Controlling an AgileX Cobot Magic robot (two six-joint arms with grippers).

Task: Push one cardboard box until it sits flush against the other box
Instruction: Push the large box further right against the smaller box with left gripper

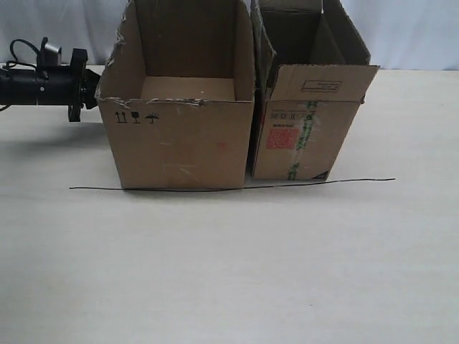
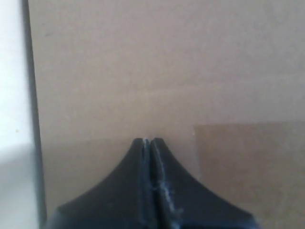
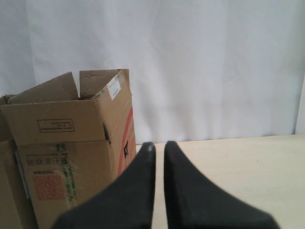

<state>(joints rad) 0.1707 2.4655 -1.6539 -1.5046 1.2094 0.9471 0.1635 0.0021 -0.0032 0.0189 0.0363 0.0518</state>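
The cardboard box (image 1: 179, 143), wide with a ragged torn rim, stands left of centre on the table. The other box (image 1: 305, 136), narrower with a red label and green tape, stands right beside it. Their upper walls meet and a thin dark wedge shows between them lower down. My left gripper (image 1: 95, 89) is shut and its tip is against the wide box's left wall (image 2: 157, 71); the left wrist view shows the tips (image 2: 147, 140) closed together on nothing. My right gripper (image 3: 158, 145) is out of the exterior view, a narrow gap between its fingers, off to the side of the other box (image 3: 71, 157).
A thin black line (image 1: 229, 188) runs across the pale table (image 1: 229, 272) along the front of both boxes. A white curtain (image 3: 214, 67) hangs behind. A sliver of the wide box (image 3: 5, 191) shows past the labelled one.
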